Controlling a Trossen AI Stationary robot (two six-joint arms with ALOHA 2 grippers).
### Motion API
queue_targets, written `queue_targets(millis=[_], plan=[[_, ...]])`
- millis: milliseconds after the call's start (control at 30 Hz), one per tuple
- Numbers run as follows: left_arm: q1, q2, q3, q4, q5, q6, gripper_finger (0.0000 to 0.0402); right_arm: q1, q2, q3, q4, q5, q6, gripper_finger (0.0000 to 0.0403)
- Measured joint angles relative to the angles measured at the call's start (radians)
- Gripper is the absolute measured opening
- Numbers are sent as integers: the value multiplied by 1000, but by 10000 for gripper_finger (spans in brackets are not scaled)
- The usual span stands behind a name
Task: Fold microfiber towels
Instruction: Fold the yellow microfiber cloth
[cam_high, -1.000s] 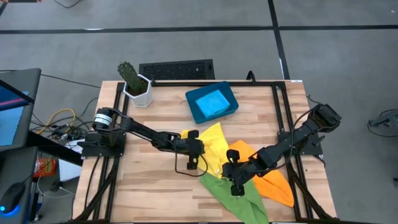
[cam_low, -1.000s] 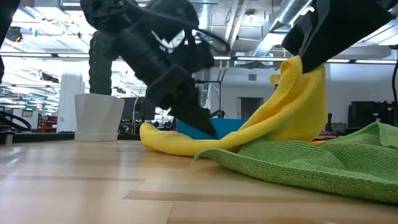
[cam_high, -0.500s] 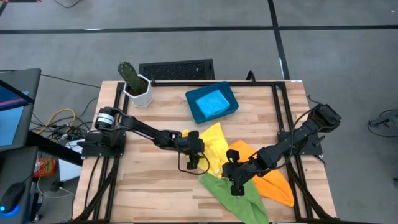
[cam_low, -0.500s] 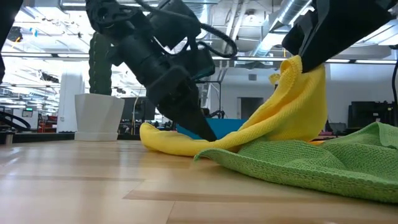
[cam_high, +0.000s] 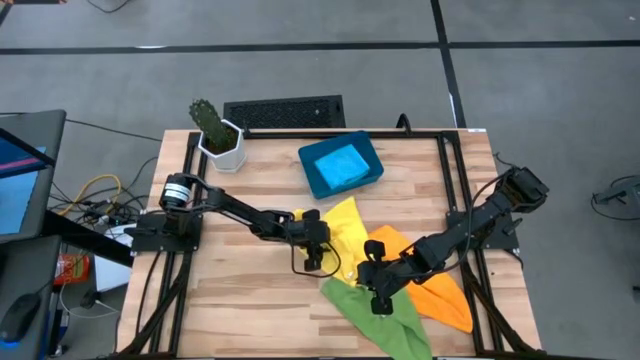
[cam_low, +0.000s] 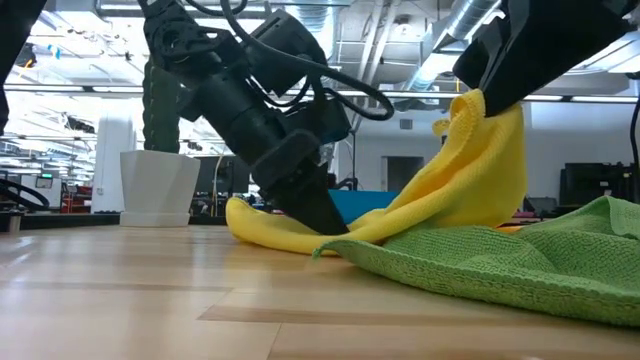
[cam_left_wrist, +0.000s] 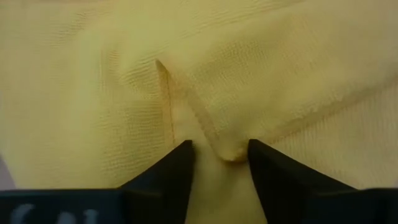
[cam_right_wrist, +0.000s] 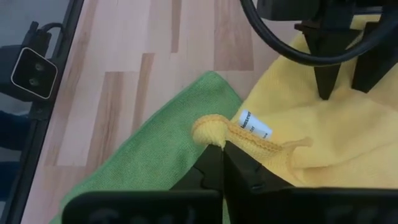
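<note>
The yellow towel (cam_high: 345, 222) lies crumpled at the table's middle, overlapping the green towel (cam_high: 385, 310) and the orange towel (cam_high: 440, 290). My left gripper (cam_left_wrist: 221, 155) is open and slants down onto the yellow towel, its fingers on either side of a small raised fold (cam_left_wrist: 229, 151). My right gripper (cam_right_wrist: 214, 152) is shut on the yellow towel and holds one end up (cam_low: 480, 120). The light blue towel (cam_high: 342, 163) lies in the dark-blue tray (cam_high: 312, 183). My left gripper's fingertips (cam_low: 332, 226) are down on the yellow towel where it lies on the table, coming slanting from the table's left. Whether the fingers touch the raised fold between them, I cannot tell. My right gripper pinches the yellow towel's hemmed edge (cam_right_wrist: 211, 127) beside its white label (cam_right_wrist: 255, 126). This end is lifted clear. The towel slopes down from it, slack, and its far part (cam_low: 270, 225) rests on the table.
A white pot with a cactus (cam_high: 222, 145) stands at the table's far left corner. The tray sits at the far middle. Bare wood (cam_high: 240, 300) lies near and left of the towels. The green towel (cam_low: 520, 260) spreads near the front edge.
My left gripper has sunk onto the yellow towel and rolled a little at the wrist. The lifted end of the towel and my right gripper have kept still.
</note>
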Motion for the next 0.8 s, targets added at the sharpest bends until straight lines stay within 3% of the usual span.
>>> queue_targets(millis=[167, 367, 467, 633, 800], plan=[[0, -3, 0, -2, -10, -6, 106, 0, 0, 0, -1, 0, 0, 24], [-4, -6, 25, -5, -12, -19, 16, 0, 0, 0, -1, 2, 0, 27], [-4, -6, 57, -18, -48, -27, 9, 0, 0, 0, -1, 4, 0, 23], [-4, -56, 158, -185, -76, -26, 5, 0, 0, 0, -2, 8, 8, 27], [-5, -143, 271, -498, -94, -76, 3, -8, 0, 0, -4, 23, 42, 33]])
